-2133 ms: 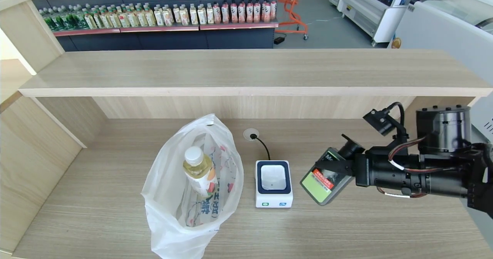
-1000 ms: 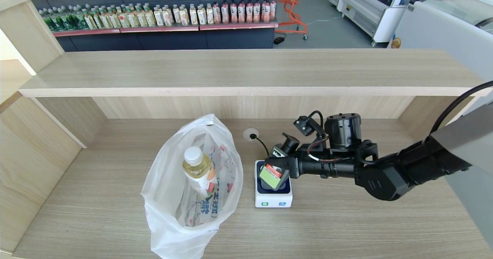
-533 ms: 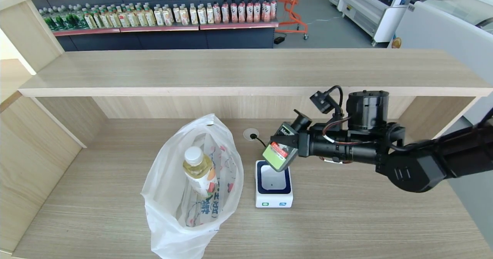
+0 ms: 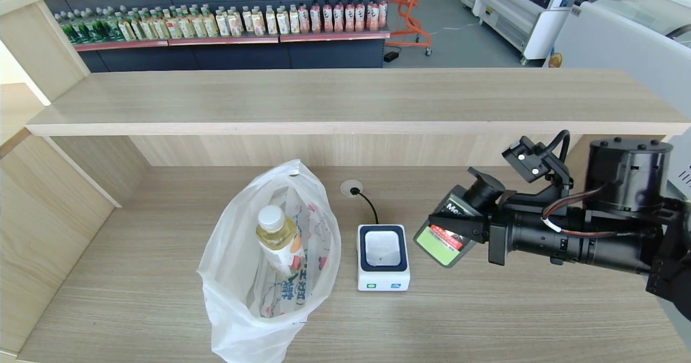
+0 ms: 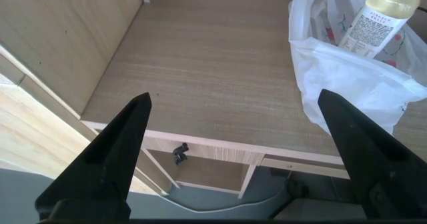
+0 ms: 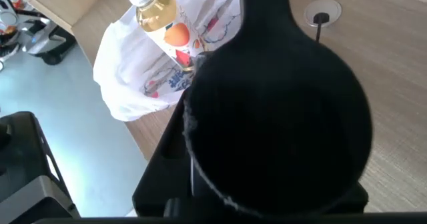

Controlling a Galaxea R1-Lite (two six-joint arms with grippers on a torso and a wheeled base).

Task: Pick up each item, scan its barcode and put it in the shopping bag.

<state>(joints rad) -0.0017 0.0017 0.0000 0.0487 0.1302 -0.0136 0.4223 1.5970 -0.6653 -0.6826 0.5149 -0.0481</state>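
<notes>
One green-label tin [image 4: 437, 247] pinched in right gripper [image 4: 456, 220], just right of scanner [image 4: 383, 257] (off the counter). Scan step, I'd judge; next needs barcode over window, then shopping bag [image 4: 227, 276]. L wrist: left gripper [image 5: 233, 97] spread, near bag. R wrist: tin close, bag beyond.

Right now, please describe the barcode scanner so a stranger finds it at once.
Look at the lower wooden counter. Between the white shopping bag and the right pincer with its green-labelled pack sits the scanner. It alone is a small white box with a dark blue frame on top and a black cable behind.
</notes>
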